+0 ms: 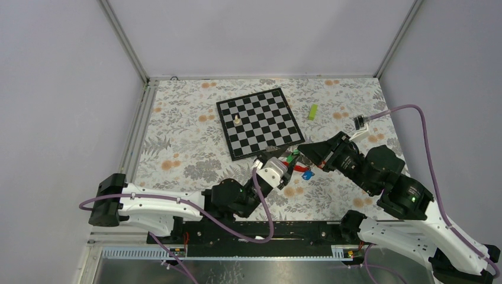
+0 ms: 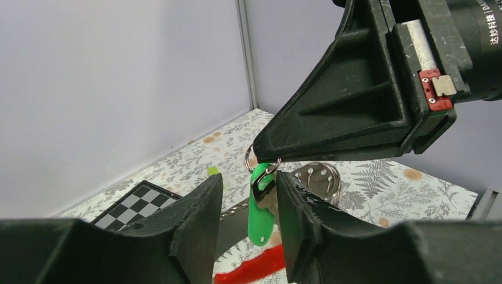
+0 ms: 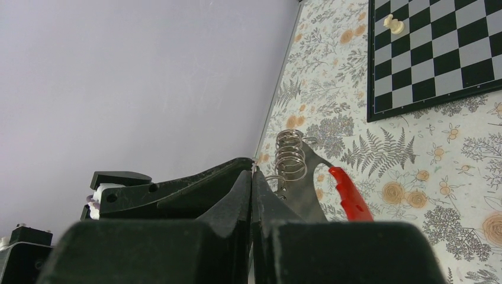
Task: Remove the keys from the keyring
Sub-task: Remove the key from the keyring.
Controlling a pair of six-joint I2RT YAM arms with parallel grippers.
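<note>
Green plastic marks the key (image 2: 260,208) you want: it hangs from the keyring (image 2: 256,155) by its top end, long axis near vertical. Your right pincer (image 3: 253,173) is clenched on the keyring and holds it raised above the worktop (image 1: 177,139), just off the near edge of the chessboard (image 1: 260,121). Your left pincer (image 2: 250,180) is the one nearer the key: its jaws stand apart astride it, with a gap showing on one side and nothing gripped. A red tool handle lies beneath. The right pincer's body crowds the space above, so the open room, I judge, lies downward and toward you.
</note>
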